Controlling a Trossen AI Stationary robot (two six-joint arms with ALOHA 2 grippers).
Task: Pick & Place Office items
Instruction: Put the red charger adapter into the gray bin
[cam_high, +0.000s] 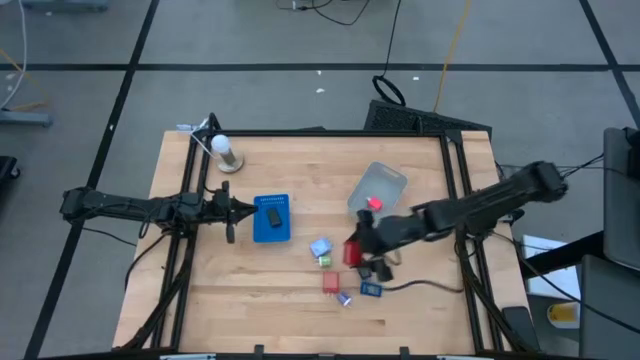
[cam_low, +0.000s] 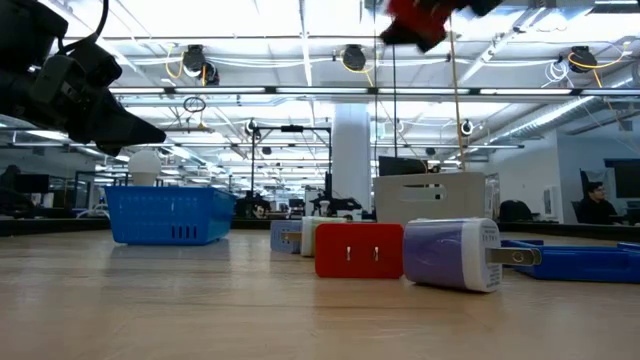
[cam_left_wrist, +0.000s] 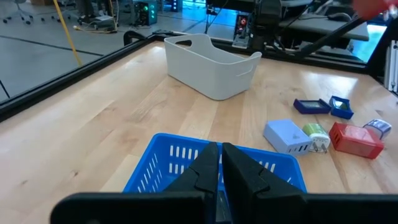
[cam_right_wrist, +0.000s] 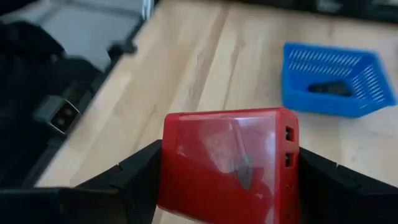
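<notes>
My right gripper (cam_right_wrist: 227, 186) holds a red blocky office item (cam_right_wrist: 227, 163) high above the table's middle right; the same red item (cam_high: 352, 252) shows in the high view and at the top of the low view (cam_low: 420, 20). Several other small items lie on the table below it: a red one (cam_high: 331, 283), a light blue one (cam_high: 320, 247), a green one (cam_high: 325, 260) and a dark blue one (cam_high: 371, 290). My left gripper (cam_high: 232, 212) waits shut at the left side of the blue basket (cam_high: 271, 218), touching nothing. My right gripper pinches the red item between its two fingers, one finger (cam_right_wrist: 130, 173) on each of two opposite sides (cam_right_wrist: 171, 168). The fingers come from the table's right, slanting down. The item is lifted clear of the table.
A pale grey tub (cam_high: 378, 188) with a red piece (cam_high: 374, 204) inside stands far of the right gripper. The blue basket holds a black piece (cam_right_wrist: 329, 88). A white-topped stand (cam_high: 226, 152) is at the far left. A cable (cam_high: 430, 287) lies at the near right.
</notes>
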